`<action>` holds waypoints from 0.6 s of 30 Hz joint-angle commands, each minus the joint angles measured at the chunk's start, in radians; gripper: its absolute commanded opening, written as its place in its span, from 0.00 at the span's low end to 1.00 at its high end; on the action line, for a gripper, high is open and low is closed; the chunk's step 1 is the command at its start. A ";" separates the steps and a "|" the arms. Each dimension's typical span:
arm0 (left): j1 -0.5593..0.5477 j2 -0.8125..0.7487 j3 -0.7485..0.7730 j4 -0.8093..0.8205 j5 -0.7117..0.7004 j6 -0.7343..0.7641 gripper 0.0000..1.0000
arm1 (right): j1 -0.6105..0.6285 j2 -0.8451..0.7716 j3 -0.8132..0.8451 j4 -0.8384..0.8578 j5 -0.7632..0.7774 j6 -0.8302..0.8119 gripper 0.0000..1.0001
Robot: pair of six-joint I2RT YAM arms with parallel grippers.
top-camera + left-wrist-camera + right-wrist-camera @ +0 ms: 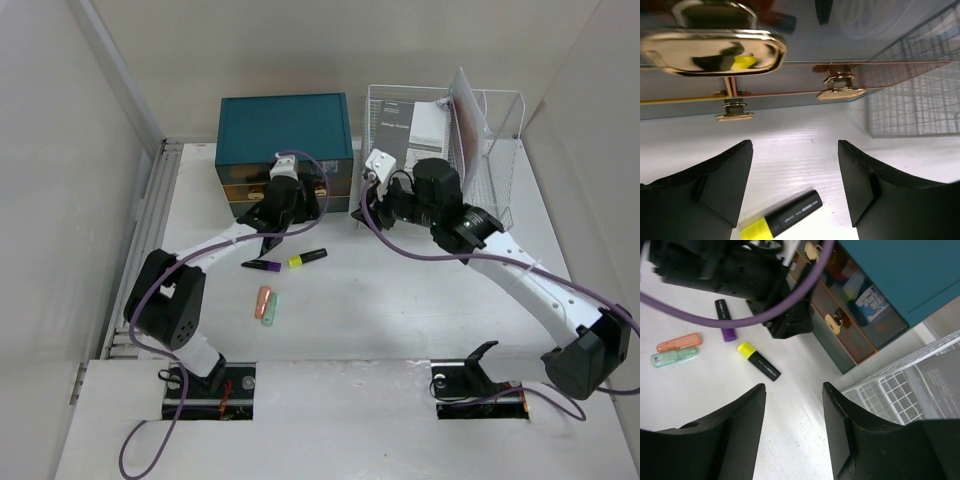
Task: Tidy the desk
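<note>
Along the far edge of the counter [400,310] there are two storage pieces: one teal drawer box [285,125] toward the left and one white wire rack [503,150] at the far right corner. The counter itself is the big white slab that fills most of the top view, with both arms bolted at its near edge. The rack has two paper things in it, a flat booklet [410,125] and a sheet leaning upright [468,108].

Marker count is four, all lying loose left of centre, about midway between the near and far edges. There's one black with a purple cap [262,266] and one black with a yellow cap [307,258], and those two sit near each other but apart. One orange [264,299] and one green [271,309] lie side by side a bit closer to the near edge.

There are two arms and two claws. The left claw [795,144] hangs just in front of the drawers with its fingers spread and nothing in them, and the yellow-capped marker lies on the counter beneath it. I count three gold handles [840,90] clearly in the left wrist view. The right claw [793,386] is also spread and empty, over bare counter by the gap between box and rack.
</note>
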 commanded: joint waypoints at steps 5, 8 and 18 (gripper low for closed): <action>-0.052 0.077 0.097 0.102 -0.068 0.000 0.65 | -0.004 -0.059 -0.079 0.011 -0.052 0.012 0.54; -0.061 0.108 0.136 0.120 -0.089 0.000 0.65 | -0.013 -0.059 -0.089 0.020 -0.074 0.021 0.54; -0.092 0.223 0.295 0.022 -0.217 0.011 0.65 | -0.032 -0.070 -0.109 0.031 -0.113 0.040 0.54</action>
